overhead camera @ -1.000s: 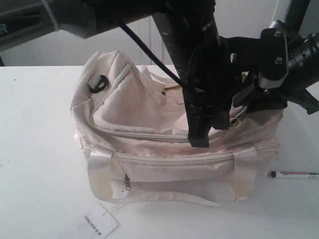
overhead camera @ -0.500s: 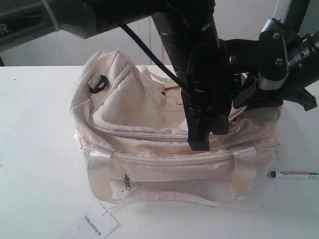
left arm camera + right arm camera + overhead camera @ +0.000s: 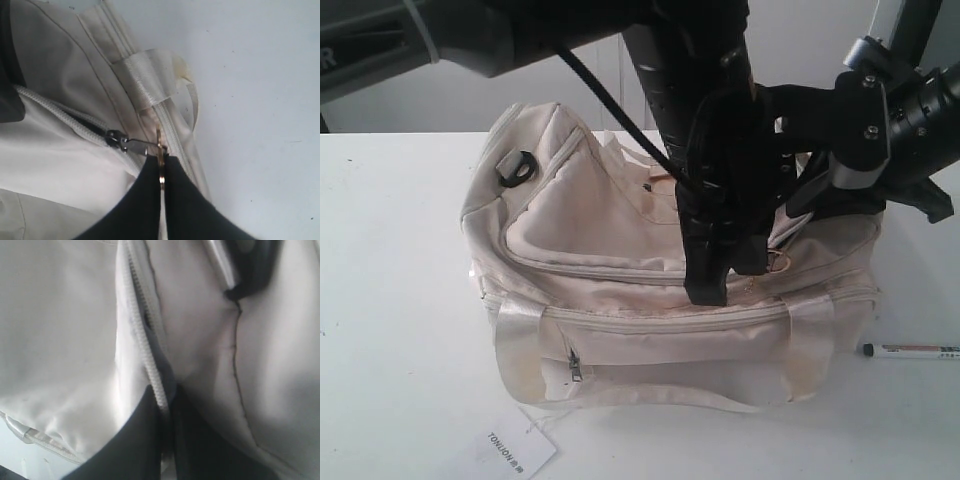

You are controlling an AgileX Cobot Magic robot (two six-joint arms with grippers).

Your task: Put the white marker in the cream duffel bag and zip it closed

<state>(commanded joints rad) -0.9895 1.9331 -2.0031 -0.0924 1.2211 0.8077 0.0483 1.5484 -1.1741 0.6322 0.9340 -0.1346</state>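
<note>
The cream duffel bag (image 3: 610, 250) stands mid-table with its curved top zipper partly open. My left gripper (image 3: 708, 290) reaches across onto the bag's top right. In the left wrist view this gripper (image 3: 161, 160) is shut on the gold ring pull (image 3: 159, 145), which hangs from the dark zipper slider (image 3: 117, 139). My right gripper (image 3: 166, 396) is shut on the bag's zipper edge (image 3: 142, 345) near the right end; in the exterior view the left arm mostly hides it. The white marker (image 3: 912, 351) lies on the table, right of the bag.
A white hang tag (image 3: 510, 448) lies on the table in front of the bag's left corner. A shiny webbing handle (image 3: 650, 395) droops over the front pocket. A black end ring (image 3: 515, 167) sits on the bag's left end.
My left gripper has moved a little leftward and down along the top zipper, still holding the ring pull. The right arm has shifted only slightly. The marker has not moved.
</note>
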